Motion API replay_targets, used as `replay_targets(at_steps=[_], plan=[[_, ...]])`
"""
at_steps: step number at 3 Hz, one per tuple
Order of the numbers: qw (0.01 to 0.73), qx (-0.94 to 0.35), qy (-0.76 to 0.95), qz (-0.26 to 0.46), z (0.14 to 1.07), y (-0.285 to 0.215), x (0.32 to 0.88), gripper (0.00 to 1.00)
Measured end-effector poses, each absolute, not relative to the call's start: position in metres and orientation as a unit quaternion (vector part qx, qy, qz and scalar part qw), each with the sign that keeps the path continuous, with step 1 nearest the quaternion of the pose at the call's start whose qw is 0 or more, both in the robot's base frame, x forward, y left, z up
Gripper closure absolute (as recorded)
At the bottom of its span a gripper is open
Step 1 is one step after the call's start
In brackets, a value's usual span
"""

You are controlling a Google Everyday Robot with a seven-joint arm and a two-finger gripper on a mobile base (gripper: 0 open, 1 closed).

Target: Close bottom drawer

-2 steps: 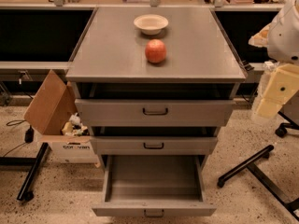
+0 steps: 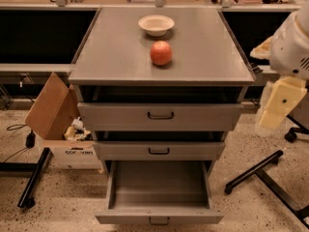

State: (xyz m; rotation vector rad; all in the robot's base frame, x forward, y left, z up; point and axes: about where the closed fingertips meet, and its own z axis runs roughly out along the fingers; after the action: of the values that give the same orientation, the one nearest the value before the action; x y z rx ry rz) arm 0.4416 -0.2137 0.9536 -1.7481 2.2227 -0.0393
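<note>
Bottom drawer (image 2: 159, 190) is pulled well out at the foot of the cabinet, lowest of 3, tray empty, short front panel nearest the camera with a small black handle (image 2: 159, 221). Middle drawer (image 2: 159, 150) and top drawer (image 2: 159, 116) each stick out a little. Gripper (image 2: 281, 104) hangs at the right edge of the view, beside the cabinet's right side at about top-drawer height, touching nothing. It is open, and nothing is seen held in it.

Key relation: the drawer front lies down and to the left of the gripper, well apart. The front panel's long axis runs left-right across the view, and the slide direction runs from the camera back into the cabinet. Only 1 arm, so no choice there. Judgement: closing not yet started. The gripper likely needs to drop low, get in front of the panel, then push inward squarely near the handle.

Apple (image 2: 161, 52) and bowl (image 2: 156, 24) sit on the table (image 2: 111, 57) top, not involved. Cardboard box (image 2: 50, 111) is on the floor at left, away from the drawer's path
</note>
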Motion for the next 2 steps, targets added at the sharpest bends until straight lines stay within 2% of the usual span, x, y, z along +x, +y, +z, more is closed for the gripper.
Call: replay_targets(at_steps=[2], plan=[[0.113, -0.646, 0.753, 0.052, 0.809, -0.207, 0.422, 0.0]])
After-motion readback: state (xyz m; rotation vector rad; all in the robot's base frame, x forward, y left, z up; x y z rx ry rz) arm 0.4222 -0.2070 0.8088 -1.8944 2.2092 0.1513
